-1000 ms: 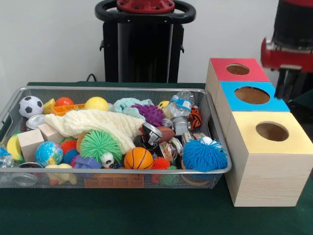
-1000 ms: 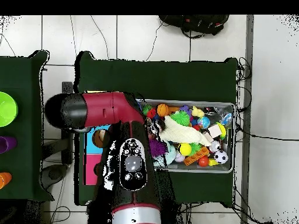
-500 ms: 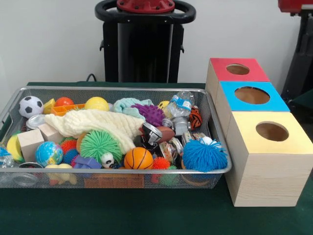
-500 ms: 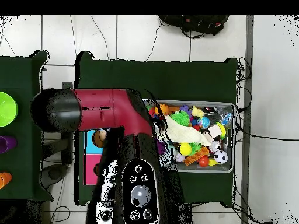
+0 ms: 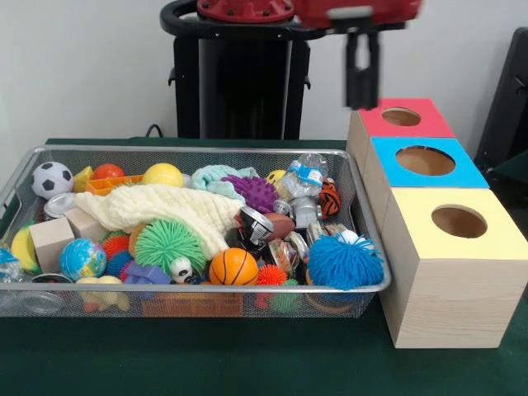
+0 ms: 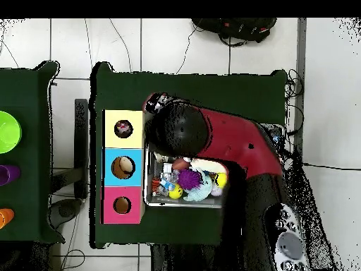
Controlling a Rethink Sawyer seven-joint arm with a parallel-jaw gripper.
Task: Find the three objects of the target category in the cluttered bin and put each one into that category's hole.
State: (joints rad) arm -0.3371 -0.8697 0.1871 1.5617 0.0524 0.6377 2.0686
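Observation:
My gripper [image 5: 361, 103] hangs high above the near right corner of the wire bin [image 5: 198, 150], just left of the yellow-topped box [image 5: 402, 117]. Its fingers look shut, with nothing between them. The bin is piled with toys: a basketball [image 5: 233, 267], a soccer ball [image 5: 52, 178], a globe ball [image 5: 82, 258], a yellow ball [image 5: 162, 175], a small brown football [image 5: 279, 224], a blue fuzzy ball [image 5: 345, 261], a green spiky ball [image 5: 169, 244] and a cream cloth [image 5: 165, 206]. In the overhead view the arm [image 6: 211, 137] covers most of the bin [image 6: 183, 201] and hides the gripper.
Three wooden boxes with round holes stand in a row right of the bin: red, blue [image 5: 425, 161] and yellow [image 5: 459, 221]. Overhead, the blue box's [image 6: 123, 167] hole shows something orange inside. Wooden blocks [image 5: 51, 241] and a plastic bottle [image 5: 307, 175] also lie in the bin.
The arm has swung from the boxes' side to over the bin's near right corner. Overhead, the three boxes are now uncovered and the bin is mostly covered.

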